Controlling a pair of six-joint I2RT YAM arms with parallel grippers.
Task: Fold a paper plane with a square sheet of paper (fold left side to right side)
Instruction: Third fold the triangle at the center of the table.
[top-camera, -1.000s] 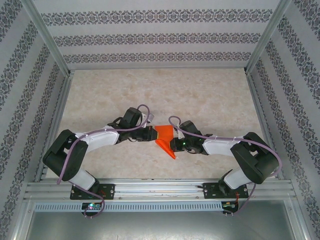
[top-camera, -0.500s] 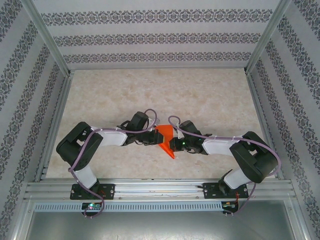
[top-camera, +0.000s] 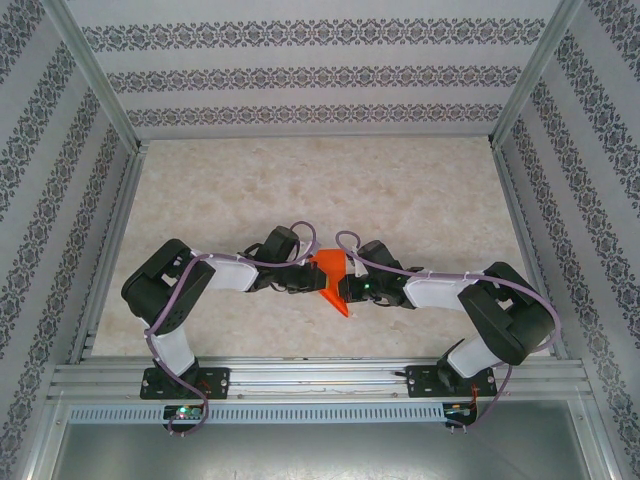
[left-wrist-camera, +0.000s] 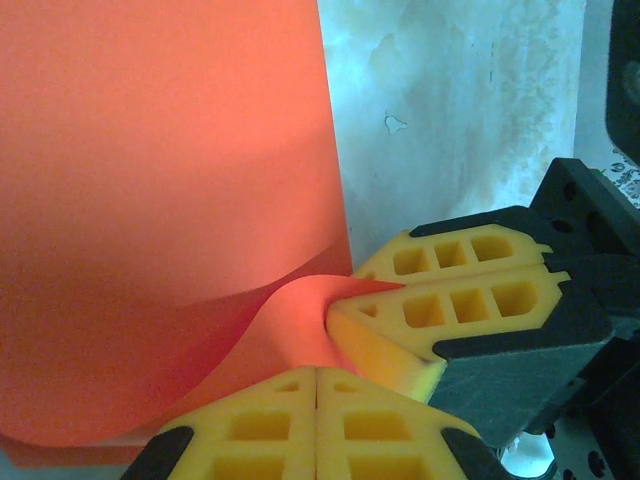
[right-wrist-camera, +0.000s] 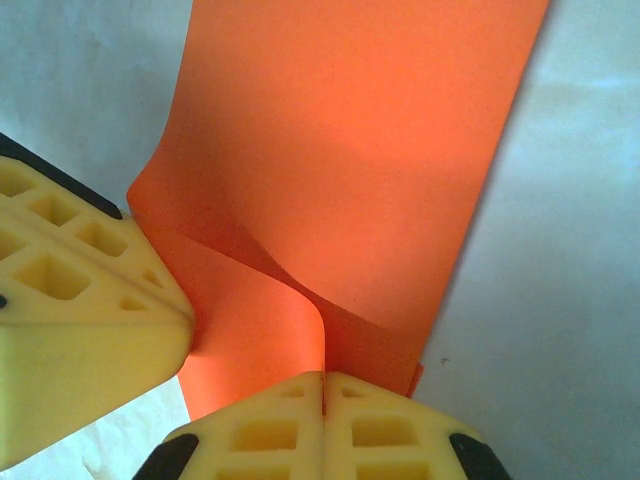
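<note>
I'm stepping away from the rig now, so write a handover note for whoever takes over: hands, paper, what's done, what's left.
Left hand: shut, touching the orange paper sheet beside where it curls upward.
Right hand: shut on the same sheet, its fingertips close beside the left hand's.
Paper: mid-table, between the two hands, mostly lying flat, with one layer bowed up at the pinch.
Done: the sheet is already doubled over and overlapping layers show.
Left: press the raised layer flat into a crease, then make the remaining folds. It is not a finished plane yet.
</note>
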